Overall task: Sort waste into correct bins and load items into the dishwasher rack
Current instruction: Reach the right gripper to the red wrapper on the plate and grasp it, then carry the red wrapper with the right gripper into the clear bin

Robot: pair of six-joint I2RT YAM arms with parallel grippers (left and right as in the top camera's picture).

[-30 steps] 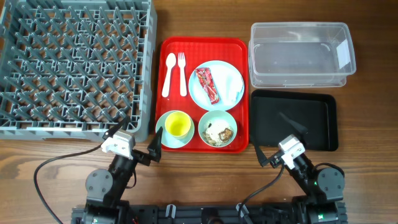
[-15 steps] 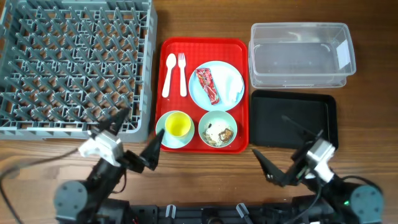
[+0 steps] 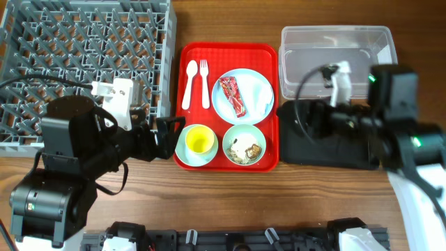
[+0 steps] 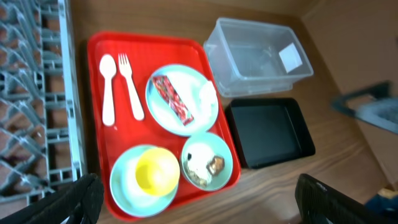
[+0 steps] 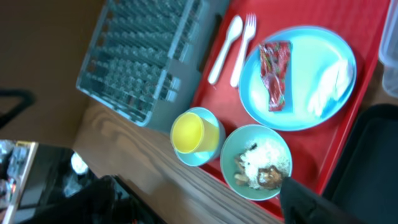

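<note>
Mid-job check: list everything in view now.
Dishwasher rack: one, grey, left.
Serving tray: one, red, centre.
Plate: one, pale blue, on serving tray.
Wrapper: one, red-and-white, on plate.
Spoon, fork: one each, white, tray's left.
Cup: one, yellow, on saucer.
Saucer, bowl: one each, pale blue, tray's front.
Food scraps: white and brown, in bowl.
Tub: one, clear, right rear.
Black tray: one, before tub.
Left claw: open, beside saucer.
Right claw: open, by black tray.

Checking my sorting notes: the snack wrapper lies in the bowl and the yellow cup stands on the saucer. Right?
Not quite. The overhead view shows the wrapper lying on the plate, not in the bowl, which holds food scraps. The yellow cup does stand on the saucer.
</note>
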